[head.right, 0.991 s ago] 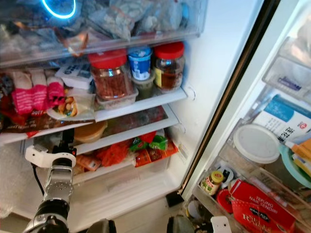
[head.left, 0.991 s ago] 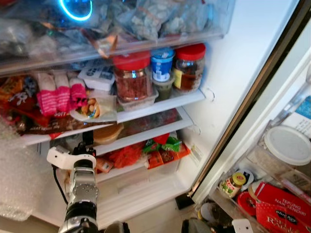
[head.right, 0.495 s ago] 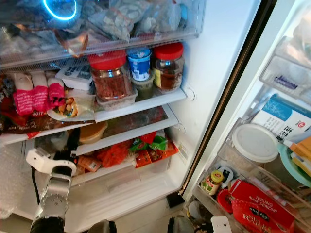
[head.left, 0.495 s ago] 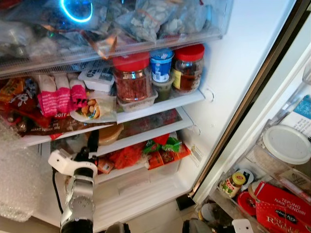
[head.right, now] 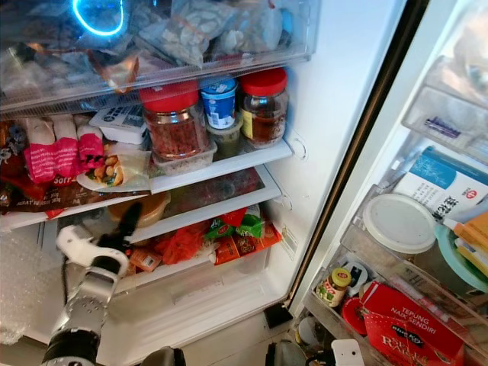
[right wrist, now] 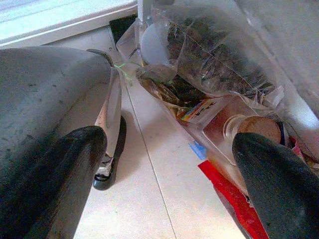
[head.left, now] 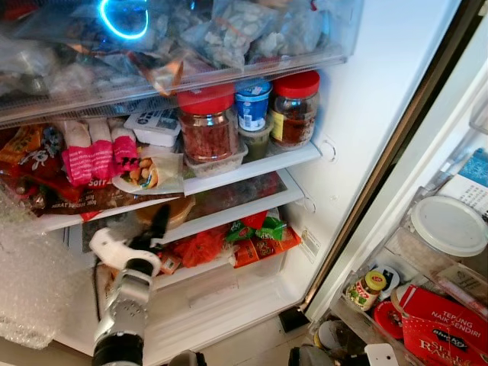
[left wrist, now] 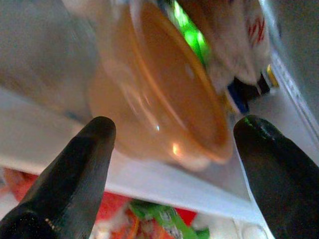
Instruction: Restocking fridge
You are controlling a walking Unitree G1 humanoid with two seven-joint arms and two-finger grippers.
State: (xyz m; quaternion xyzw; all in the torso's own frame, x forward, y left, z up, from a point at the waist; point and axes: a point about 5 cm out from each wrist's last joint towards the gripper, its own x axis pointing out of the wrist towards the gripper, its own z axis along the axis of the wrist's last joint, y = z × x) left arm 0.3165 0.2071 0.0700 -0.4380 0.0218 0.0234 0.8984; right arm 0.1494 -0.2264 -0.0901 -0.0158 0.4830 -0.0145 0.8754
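Left tool (head.left: 158,226) reaches into the fridge, fingers apart.
Its wrist view shows an orange bowl (left wrist: 164,99) between them; right tool (right wrist: 164,169) hangs open over floor clutter.

Pale tiled floor (right wrist: 149,169), bright light

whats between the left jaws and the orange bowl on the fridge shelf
Nothing. In the left wrist view the orange bowl sits just beyond the open left gripper, with the white shelf edge and red and green packets below the gap.
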